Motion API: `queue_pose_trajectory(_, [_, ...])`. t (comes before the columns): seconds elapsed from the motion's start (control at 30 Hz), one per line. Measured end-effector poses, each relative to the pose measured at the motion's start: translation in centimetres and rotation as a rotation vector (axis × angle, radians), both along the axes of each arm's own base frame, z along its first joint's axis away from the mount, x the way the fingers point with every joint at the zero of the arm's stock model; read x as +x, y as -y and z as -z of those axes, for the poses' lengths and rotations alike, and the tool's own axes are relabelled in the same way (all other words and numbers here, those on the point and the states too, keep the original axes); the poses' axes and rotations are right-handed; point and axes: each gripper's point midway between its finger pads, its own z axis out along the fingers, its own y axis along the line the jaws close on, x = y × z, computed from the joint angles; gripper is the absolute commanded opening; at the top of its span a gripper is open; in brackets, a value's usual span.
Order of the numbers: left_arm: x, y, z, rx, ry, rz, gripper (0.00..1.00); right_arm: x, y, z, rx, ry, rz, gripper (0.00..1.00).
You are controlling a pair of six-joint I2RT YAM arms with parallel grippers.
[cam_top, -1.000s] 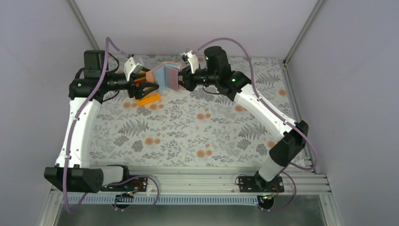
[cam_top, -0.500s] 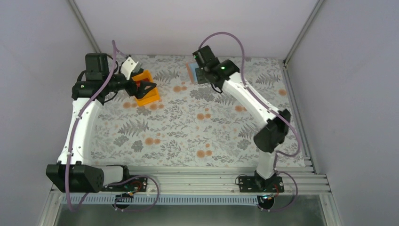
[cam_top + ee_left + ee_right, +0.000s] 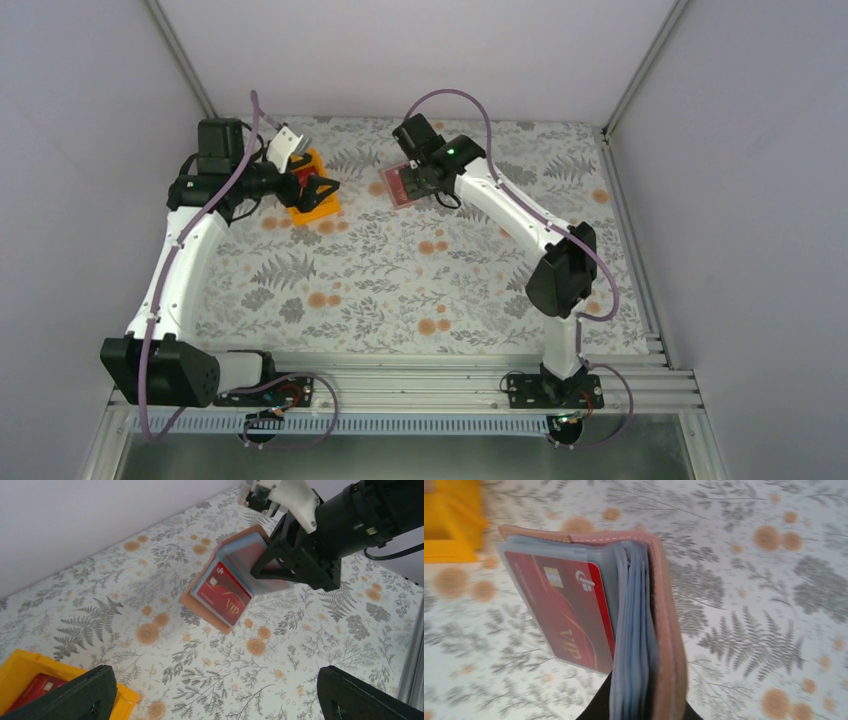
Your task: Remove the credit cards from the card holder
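My right gripper (image 3: pixel 408 182) is shut on the tan-brown card holder (image 3: pixel 396 186) and holds it low over the table at the back middle. In the right wrist view its tan cover (image 3: pixel 670 630) and light blue sleeves (image 3: pixel 634 630) stand between my dark fingers (image 3: pixel 599 706), with a red credit card (image 3: pixel 561 607) in the open outer sleeve. The left wrist view shows the holder (image 3: pixel 200 605), that red card (image 3: pixel 225 592) and the right gripper (image 3: pixel 300 555). My left gripper (image 3: pixel 220 700) is open and empty beside the orange tray (image 3: pixel 318 206). The teal-green card is hidden.
The orange tray (image 3: pixel 15 672) holds a red card (image 3: pixel 40 687) and stands at the back left, near the left wall. The patterned table cover (image 3: pixel 420 270) runs to a metal rail at the near edge. Grey walls close in the back and both sides.
My left gripper has come down a little by the orange tray. My right gripper has swung the holder to the right and down, red card facing up.
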Motion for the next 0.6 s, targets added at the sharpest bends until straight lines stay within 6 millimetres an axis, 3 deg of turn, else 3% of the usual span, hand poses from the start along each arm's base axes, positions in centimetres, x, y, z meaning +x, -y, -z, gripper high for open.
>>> queue_pose_trajectory(0.13, [-0.1, 0.3, 0.8, -0.012, -0.023, 0.016, 1.00, -1.2, -1.8, -1.1, 0.129, -0.022, -0.095, 0.04])
queue_pose_trajectory(0.4, [-0.5, 1.9, 2.9, -0.096, -0.112, 0.052, 1.00, -3.5, -5.9, -8.1, 0.425, 0.042, -0.320, 0.04])
queue_pose_trajectory(0.6, [-0.5, 3.1, 2.2, -0.134, -0.105, 0.086, 1.00, -4.6, -7.7, -9.0, 0.508, 0.018, -0.421, 0.04])
